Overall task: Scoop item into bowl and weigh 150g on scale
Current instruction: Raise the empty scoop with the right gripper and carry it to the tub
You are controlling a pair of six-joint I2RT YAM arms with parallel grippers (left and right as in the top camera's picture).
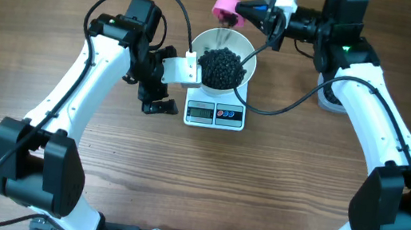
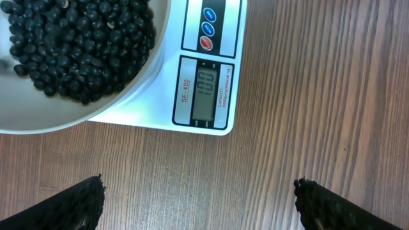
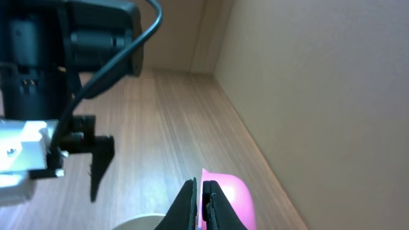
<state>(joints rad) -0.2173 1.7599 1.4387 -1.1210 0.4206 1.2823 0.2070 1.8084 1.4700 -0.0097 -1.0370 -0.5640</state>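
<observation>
The white bowl [image 1: 245, 66] stands on the white scale [image 1: 216, 114] and holds a heap of black beans [image 1: 223, 67]. In the left wrist view the bowl [image 2: 77, 112] with its beans [image 2: 77, 45] fills the upper left, and the scale's lit display [image 2: 203, 92] lies beside it. My left gripper [image 1: 155, 101] hangs open just left of the scale, its fingertips [image 2: 77, 207] wide apart over bare wood. My right gripper [image 1: 246, 9] is behind the bowl, shut on the handle of a pink scoop [image 1: 225, 6]. In the right wrist view the scoop [image 3: 231, 195] is tipped.
A pale container [image 1: 323, 97] sits partly hidden under the right arm. A beige wall [image 3: 319, 96] runs close behind the scoop. The left arm's wrist [image 3: 57, 51] shows in the right wrist view. Black cables loop above the bowl.
</observation>
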